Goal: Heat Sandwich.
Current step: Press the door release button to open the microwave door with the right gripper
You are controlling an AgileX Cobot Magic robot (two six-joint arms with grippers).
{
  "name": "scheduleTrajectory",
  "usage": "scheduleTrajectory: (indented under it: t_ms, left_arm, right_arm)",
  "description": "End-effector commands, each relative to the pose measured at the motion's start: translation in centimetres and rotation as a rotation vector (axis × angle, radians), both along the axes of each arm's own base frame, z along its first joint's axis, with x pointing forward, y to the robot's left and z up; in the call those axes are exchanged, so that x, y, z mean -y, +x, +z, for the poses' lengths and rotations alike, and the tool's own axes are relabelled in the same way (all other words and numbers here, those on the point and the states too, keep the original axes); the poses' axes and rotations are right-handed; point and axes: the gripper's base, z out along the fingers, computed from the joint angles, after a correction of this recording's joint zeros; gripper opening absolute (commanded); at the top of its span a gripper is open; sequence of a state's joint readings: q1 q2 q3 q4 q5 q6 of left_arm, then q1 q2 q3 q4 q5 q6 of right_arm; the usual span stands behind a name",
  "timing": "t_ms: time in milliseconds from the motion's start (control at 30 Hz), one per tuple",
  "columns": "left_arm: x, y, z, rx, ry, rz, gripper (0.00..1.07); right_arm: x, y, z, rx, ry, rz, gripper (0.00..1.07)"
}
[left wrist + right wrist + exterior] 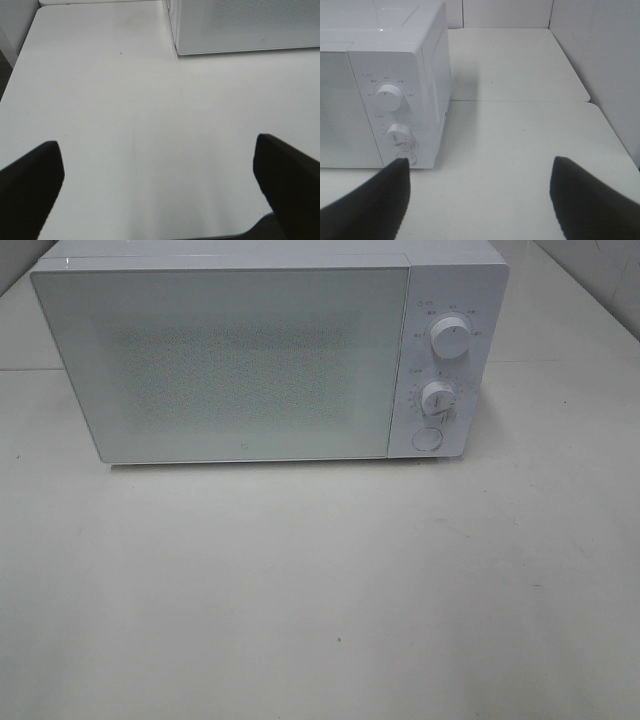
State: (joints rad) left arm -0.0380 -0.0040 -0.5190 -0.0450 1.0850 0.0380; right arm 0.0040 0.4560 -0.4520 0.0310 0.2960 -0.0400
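White tabletop point(320, 590) bears a shut microwave point(220, 360), interior hidden; both jaws gape wide.

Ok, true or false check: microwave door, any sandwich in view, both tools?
The microwave door is shut. True.
A sandwich lies in front of it. False: no sandwich shows in any view.
The left tool is open and empty. True.
The right tool is shut. False: it is open and holds nothing.
Two knobs sit above a round button on the microwave's panel. True.
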Motion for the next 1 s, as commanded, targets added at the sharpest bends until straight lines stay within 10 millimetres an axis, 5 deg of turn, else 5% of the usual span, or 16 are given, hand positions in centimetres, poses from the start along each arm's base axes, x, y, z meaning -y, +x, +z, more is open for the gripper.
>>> scheduleTrajectory:
  t_ms: [33,333,633,1000]
  left_arm:
    - [0.0,-0.1,0.0,0.024,-0.005,0.005,0.98]
    - [0.0,-0.1,0.0,0.024,-0.005,0.005,0.98]
    - [0.0,-0.1,0.0,0.024,-0.005,0.005,0.98]
    - [0.0,-0.1,0.0,0.024,-0.006,0.006,0.98]
  right_arm:
    - [0.1,1.4,-0.1,0.018,0.014,-0.01,0.76]
    - [0.2,7.9,-2.2,0.012,0.012,-0.021,0.76]
    - [0.2,12.0,-5.2,-0.005,0.05,-0.042,0.76]
    - [-0.2,13.5,-10.0,0.042,0.048,-0.043,0.76]
